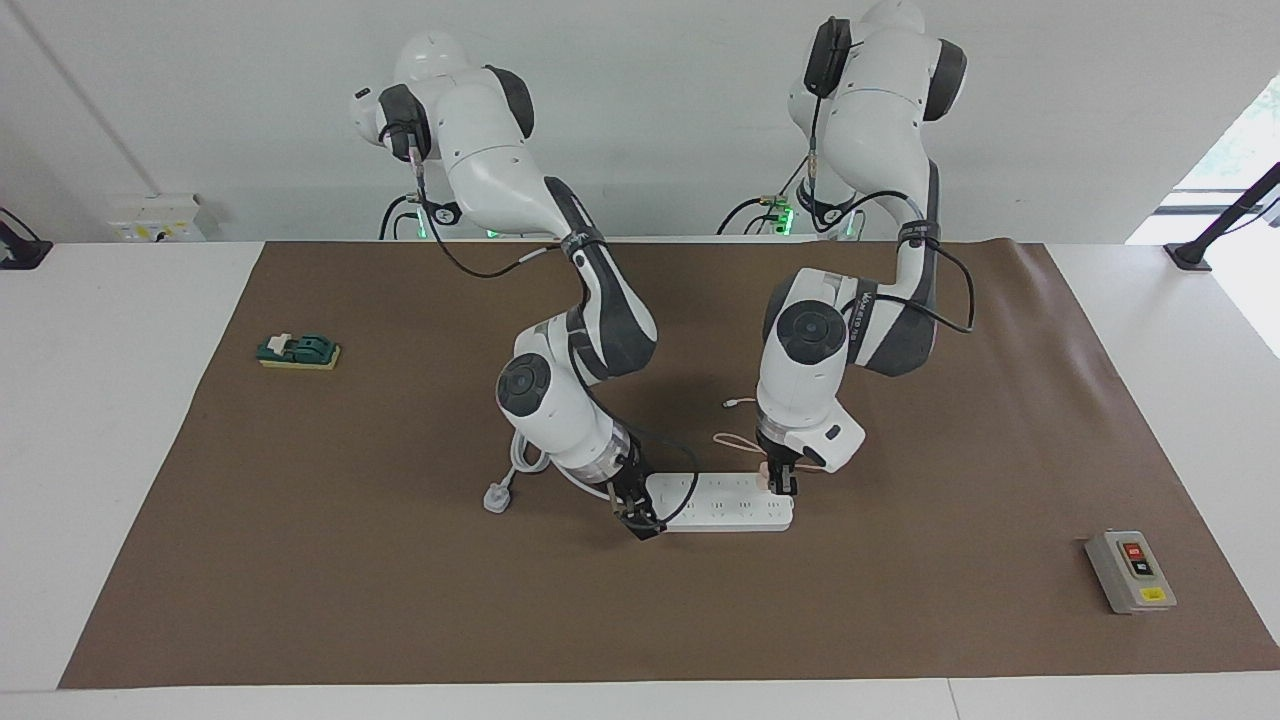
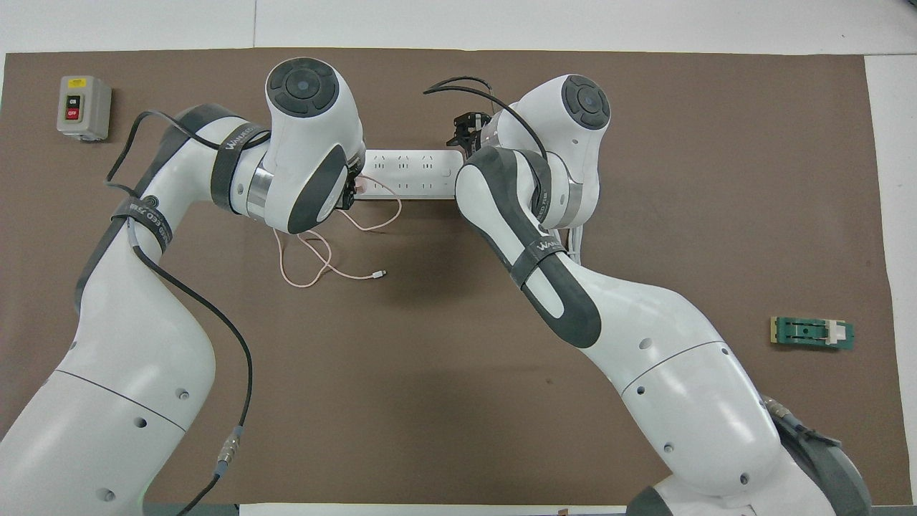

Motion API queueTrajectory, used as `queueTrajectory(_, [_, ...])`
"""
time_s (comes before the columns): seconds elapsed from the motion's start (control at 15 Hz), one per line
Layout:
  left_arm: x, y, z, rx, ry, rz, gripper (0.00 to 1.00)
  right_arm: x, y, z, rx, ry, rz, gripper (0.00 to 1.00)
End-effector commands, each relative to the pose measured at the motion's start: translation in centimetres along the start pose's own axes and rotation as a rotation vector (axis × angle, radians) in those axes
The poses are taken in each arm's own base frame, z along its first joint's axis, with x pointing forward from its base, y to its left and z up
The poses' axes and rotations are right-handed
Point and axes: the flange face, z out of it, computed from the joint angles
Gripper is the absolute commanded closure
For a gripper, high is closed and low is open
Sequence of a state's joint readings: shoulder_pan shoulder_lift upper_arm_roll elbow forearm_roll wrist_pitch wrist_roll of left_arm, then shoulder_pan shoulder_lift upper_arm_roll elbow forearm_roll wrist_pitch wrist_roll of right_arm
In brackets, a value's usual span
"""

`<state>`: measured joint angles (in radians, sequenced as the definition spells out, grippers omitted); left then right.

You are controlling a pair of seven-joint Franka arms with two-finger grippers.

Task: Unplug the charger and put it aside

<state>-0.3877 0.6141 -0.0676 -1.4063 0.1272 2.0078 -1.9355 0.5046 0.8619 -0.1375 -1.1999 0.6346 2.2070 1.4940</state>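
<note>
The pale pink charger is plugged into the white power strip at the strip's end toward the left arm. My left gripper comes down on it and is shut on the charger. In the overhead view the wrist hides most of the charger and of the left gripper. The thin pink cable loops over the mat nearer to the robots than the power strip. My right gripper stands open at the strip's other end. Whether it touches the strip I cannot tell.
A grey switch box with a red button lies toward the left arm's end of the table. A green block sits toward the right arm's end. The strip's thick white cord ends in a white plug beside the right wrist.
</note>
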Motion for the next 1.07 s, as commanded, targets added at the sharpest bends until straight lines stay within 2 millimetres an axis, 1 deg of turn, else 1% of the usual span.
queueTrajectory(0.0, [0.14,-0.34,0.34,-0.014,0.02,0.008,0.86,0.94,-1.39,-0.32,0.036,-0.003,-0.013,0.0])
queueTrajectory(0.13, [0.15,-0.34,0.34,-0.014,0.021,0.009,0.86,1.03,-1.4,-0.21,0.04,-0.004,-0.008,0.01])
queueTrajectory(0.2, [0.06,-0.36,0.33,-0.014,0.02,0.012,0.85,1.05,-1.37,-0.09,0.038,-0.012,-0.001,0.04])
queueTrajectory(0.27, [0.15,-0.34,0.34,-0.014,0.021,0.01,0.85,1.1,-1.33,0.03,0.035,-0.015,0.003,0.13])
queueTrajectory(0.33, [0.15,-0.34,0.34,-0.014,0.021,0.01,0.85,1.1,-1.36,0.0,0.038,-0.014,0.003,0.22])
queueTrajectory(0.47, [0.16,-0.35,0.35,-0.013,0.021,0.01,0.85,1.04,-1.33,0.1,0.042,-0.027,0.013,0.51])
queueTrajectory(0.6, [0.16,-0.37,0.37,-0.011,0.022,0.01,0.86,1.01,-1.28,0.15,0.038,-0.033,0.021,0.75])
queueTrajectory(0.67, [0.26,-0.35,0.39,-0.009,0.021,0.008,0.86,0.9,-1.27,0.18,0.039,-0.033,0.019,0.84])
queueTrajectory(0.73, [0.27,-0.35,0.39,-0.01,0.023,0.01,0.86,0.74,-1.16,0.33,0.036,-0.033,0.017,0.95])
queueTrajectory(0.8, [0.19,-0.38,0.38,-0.01,0.022,0.015,0.86,0.63,-1.14,0.36,0.037,-0.033,0.016,1.0])
queueTrajectory(1.0, [0.27,-0.35,0.34,-0.008,0.022,0.028,0.86,0.84,-1.18,0.3,0.035,-0.033,0.019,1.0])
